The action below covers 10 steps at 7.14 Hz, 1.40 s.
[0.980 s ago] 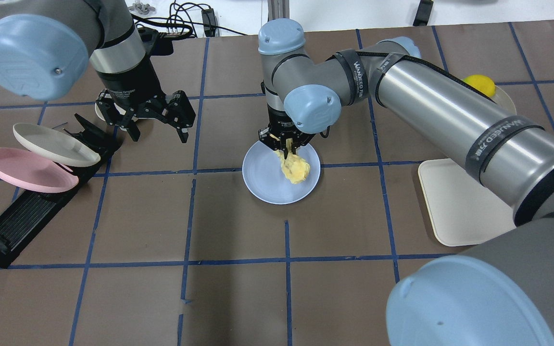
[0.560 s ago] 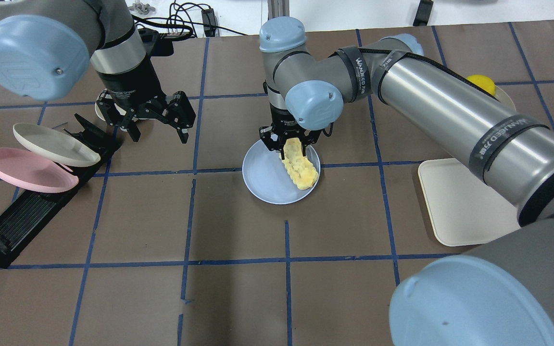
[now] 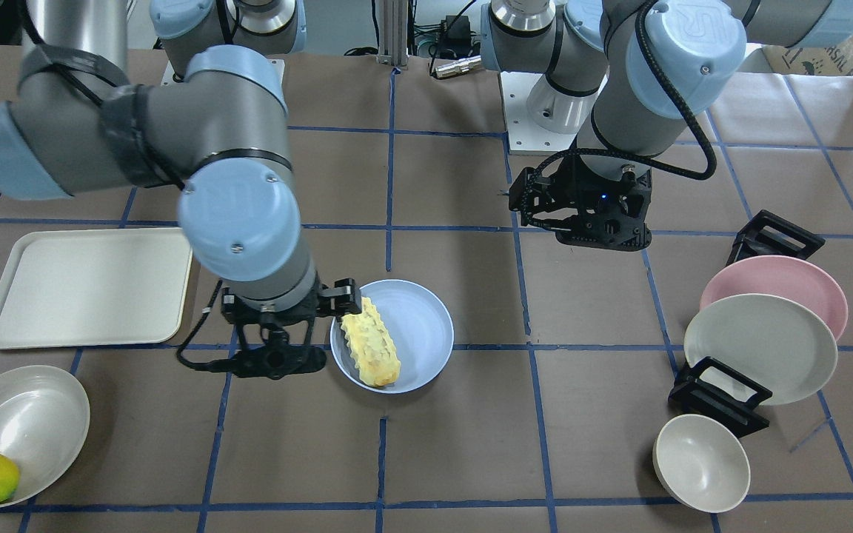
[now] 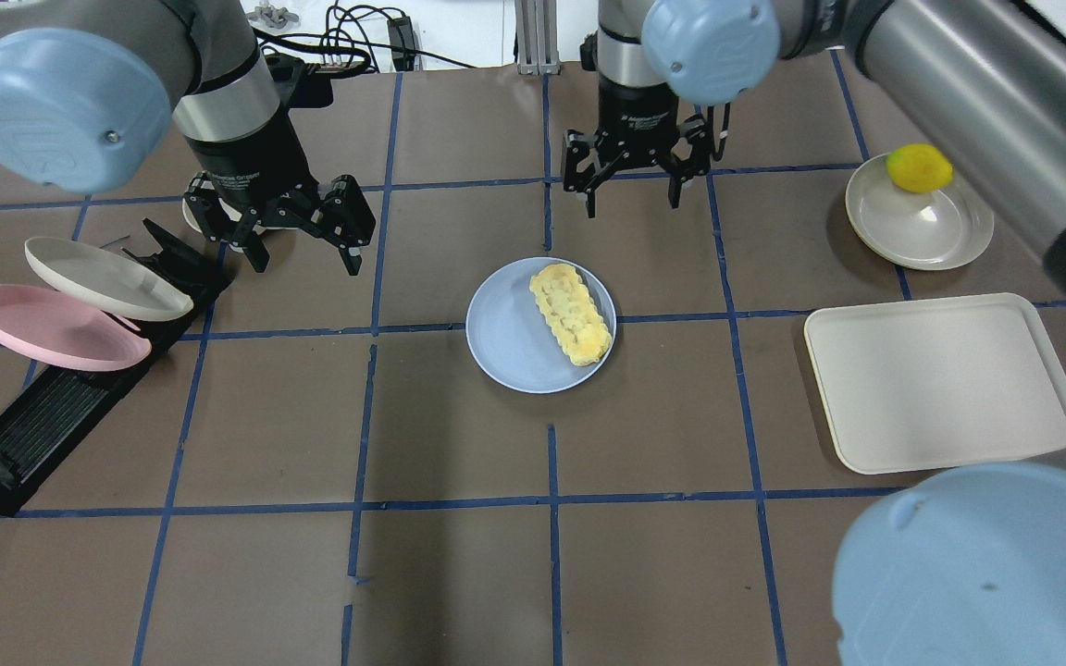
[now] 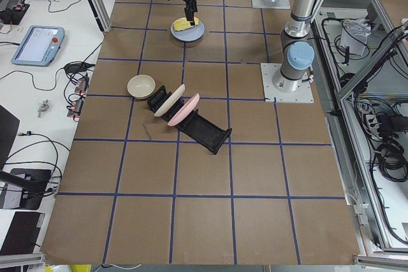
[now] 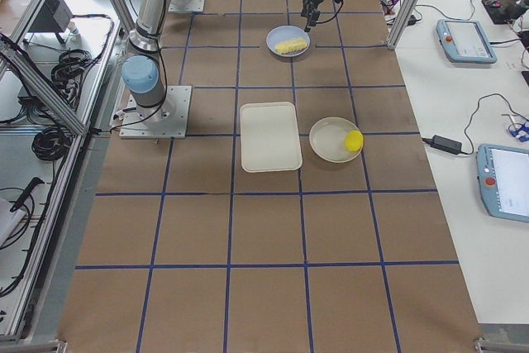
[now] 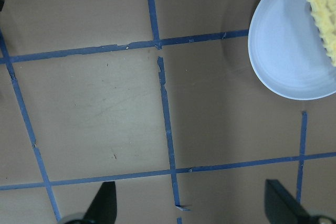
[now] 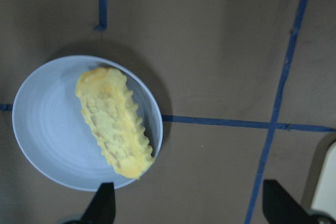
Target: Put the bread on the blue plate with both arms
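Pale-yellow bread [image 4: 571, 313] lies flat on the blue plate [image 4: 505, 338], set on a slant across the half of the plate toward the robot's right, one end reaching the rim. The plate sits near the middle of the brown worktop [image 4: 459, 573], on a line of blue tape. The right tool [image 4: 632, 199] hangs above the worktop to the plate's right, apart from the bread, its fingers spread wide and holding nothing; its wrist view looks down on plate and bread from a height. The left tool [image 4: 306, 261] hovers off to the plate's left, also spread wide and empty. Just beside it a black rack [image 4: 52, 407] carries a cream plate [image 4: 103, 277] and a pink plate [image 4: 52, 328], both leaning. A small cream bowl [image 3: 700, 463] stands by the rack's far end. On the robot's right lie a cream tray [image 4: 945, 384] and, past it, a shallow dish [image 4: 922, 231] with a lemon [image 4: 920, 168] at its rim.
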{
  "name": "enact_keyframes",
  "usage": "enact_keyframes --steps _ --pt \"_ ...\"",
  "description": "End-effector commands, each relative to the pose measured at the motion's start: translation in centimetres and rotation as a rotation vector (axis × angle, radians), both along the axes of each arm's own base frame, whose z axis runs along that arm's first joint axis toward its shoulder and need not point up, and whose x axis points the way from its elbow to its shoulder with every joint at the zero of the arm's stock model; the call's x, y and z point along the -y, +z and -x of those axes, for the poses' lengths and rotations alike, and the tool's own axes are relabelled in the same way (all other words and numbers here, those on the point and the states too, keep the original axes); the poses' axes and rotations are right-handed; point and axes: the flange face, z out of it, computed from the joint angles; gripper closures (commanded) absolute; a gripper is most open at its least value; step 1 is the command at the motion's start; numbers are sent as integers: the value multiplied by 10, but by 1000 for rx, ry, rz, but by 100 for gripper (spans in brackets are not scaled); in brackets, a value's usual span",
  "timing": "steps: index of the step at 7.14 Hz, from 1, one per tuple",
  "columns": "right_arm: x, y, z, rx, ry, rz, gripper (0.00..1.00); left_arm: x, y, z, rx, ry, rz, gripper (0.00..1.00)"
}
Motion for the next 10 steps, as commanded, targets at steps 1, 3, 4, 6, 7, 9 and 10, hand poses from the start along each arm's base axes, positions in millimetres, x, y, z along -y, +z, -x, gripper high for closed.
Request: enact_keyframes --steps 1,3,4,6,7,9,10 --pt "-8 75 97 31 -27 64 0 0 3 2 -2 6 5 0" --pt "-48 93 118 32 -45 32 0 1 6 3 -1 6 13 0" --pt "-66 89 120 36 -60 39 0 0 8 3 -1 4 16 0" --pt "-79 87 117 34 -60 94 0 0 9 1 -2 3 19 0" --pt "-90 89 114 31 -81 93 0 -2 7 3 -3 5 15 0" --pt "-92 85 120 26 -87 150 0 0 14 4 -3 3 28 0" --pt "-90 87 121 28 -92 164 0 -1 10 5 -2 4 21 0"
